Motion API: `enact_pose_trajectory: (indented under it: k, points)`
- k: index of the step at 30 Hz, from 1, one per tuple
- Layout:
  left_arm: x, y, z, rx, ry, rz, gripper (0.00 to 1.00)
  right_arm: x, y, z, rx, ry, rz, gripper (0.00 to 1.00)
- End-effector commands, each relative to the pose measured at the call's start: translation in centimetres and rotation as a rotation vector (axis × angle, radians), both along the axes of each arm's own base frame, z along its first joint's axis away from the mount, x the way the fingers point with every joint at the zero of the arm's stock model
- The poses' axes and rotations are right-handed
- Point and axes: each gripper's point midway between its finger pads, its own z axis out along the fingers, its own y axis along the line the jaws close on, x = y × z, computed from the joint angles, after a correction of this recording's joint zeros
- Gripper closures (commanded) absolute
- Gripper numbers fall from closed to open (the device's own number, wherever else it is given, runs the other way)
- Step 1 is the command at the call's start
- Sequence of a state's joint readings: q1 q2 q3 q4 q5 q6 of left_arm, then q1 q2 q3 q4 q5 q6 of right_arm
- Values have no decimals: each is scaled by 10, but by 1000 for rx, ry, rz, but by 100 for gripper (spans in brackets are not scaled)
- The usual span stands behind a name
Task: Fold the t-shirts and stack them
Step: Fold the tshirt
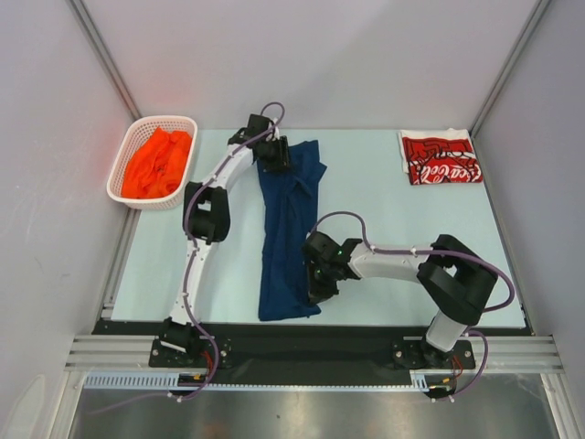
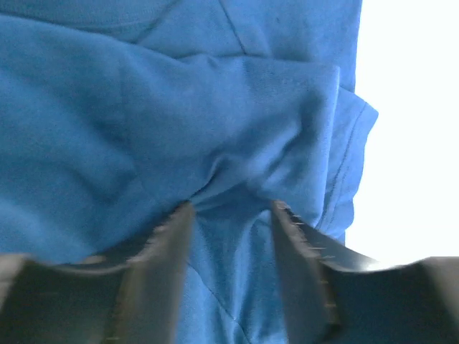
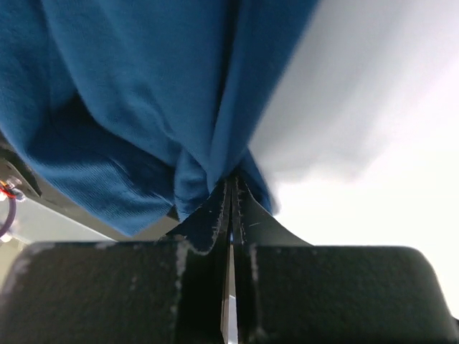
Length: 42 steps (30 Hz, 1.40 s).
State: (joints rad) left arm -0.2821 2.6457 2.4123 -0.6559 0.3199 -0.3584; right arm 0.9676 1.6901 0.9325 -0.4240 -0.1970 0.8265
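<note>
Navy tee (image 1: 288, 229) lies on the counter (image 1: 393, 219) as a long narrow strip, long axis running near-to-far, btwn the two arms. Right jaws are clenched on the navy tee at its near-right edge. Right wrist view shows cloth gathered to a tight pinch at the tips, w/ folds draping off it. Left jaws sit at the far end of the strip, standing apart w/ nothing pinched. A bunched ridge of cloth sits just ahead of the tips, in line w/ the gap. Can't tell if the tips touch fabric.

Judgement: next move turns on the right jaws opening to let go of the near-right edge. Left arm (image 1: 206, 215) is nearer the far end, right arm (image 1: 393, 263) nearer the near end.

Cloth is a soft matte knit, limp and wrinkled, w/ a stitched hem edge at right in the left wrist view.

Red tee (image 1: 441, 157) w/ white script is folded flat at the far-right corner. Orange tee (image 1: 157, 165) is crumpled in the white lattice basket (image 1: 164, 119) far left, well apart from the strip.
</note>
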Motion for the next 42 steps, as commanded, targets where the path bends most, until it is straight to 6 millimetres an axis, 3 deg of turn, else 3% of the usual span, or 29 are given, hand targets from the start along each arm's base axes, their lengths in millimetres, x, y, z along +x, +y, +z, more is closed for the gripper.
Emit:
enact_pose_trajectory:
  k: [1,2,4,5,7,8,10,11,12,13,14,15,17,18,19,20,21,23,24,27,28,30,33,35,40,42]
  points:
    - [18,27,67,14,-163,10,42,16,-3,21,-27,-36,3,100]
    - [14,32,90,14,-196,15,39,24,-7,25,-39,-52,-3,100]
    - [12,35,118,3,-239,14,32,48,-17,39,-48,-100,-18,96]
    - [9,35,139,-7,-271,9,32,65,-13,54,-29,-138,-29,95]
    - [4,33,155,-29,-290,-7,31,93,-21,61,-43,-176,-53,85]
    - [1,32,158,-33,-290,-11,30,114,-13,76,-17,-230,-34,82]
    - [-3,33,162,-35,-290,-7,32,145,-18,71,-36,-226,-66,75]
    - [-5,34,152,-31,-269,-6,32,159,-19,73,-35,-238,-64,74]
    - [-5,33,142,-30,-250,-10,36,180,-9,91,-1,-278,-75,71]
    - [-6,33,135,-26,-235,-13,39,197,-12,92,6,-282,-95,66]
    - [-5,35,126,-10,-222,-11,44,207,-11,80,-7,-264,-89,64]
    - [-5,36,117,1,-208,-9,49,226,-1,97,22,-297,-90,63]
    - [-4,39,92,20,-167,-2,61,253,-4,83,-5,-298,-113,58]
    - [-5,39,85,19,-157,3,64,266,-3,84,-2,-327,-114,58]
    - [-5,38,80,15,-154,6,67,286,1,99,21,-382,-131,57]
    - [-6,37,69,8,-147,11,70,300,-2,97,27,-395,-153,57]
    - [-6,36,66,-1,-150,14,71,312,1,88,38,-400,-165,57]
    - [-9,34,57,-21,-137,15,72,332,7,94,90,-420,-177,57]
    - [-8,32,55,-30,-137,11,73,343,7,81,98,-414,-184,57]
    - [-8,30,43,-31,-105,11,73,358,16,75,167,-401,-180,57]
    - [-11,34,37,-13,-79,21,73,359,18,58,169,-371,-177,58]
    - [-11,40,27,14,-53,39,72,365,18,49,163,-376,-181,58]
    - [-12,59,6,68,13,76,72,370,6,24,107,-362,-203,60]
    - [-11,75,-2,89,40,105,72,376,-15,8,44,-355,-230,61]
    - [-2,97,-16,78,57,109,69,377,-40,-17,-34,-339,-188,62]
    - [7,104,-6,68,34,112,69,376,-52,-24,-67,-328,-173,62]
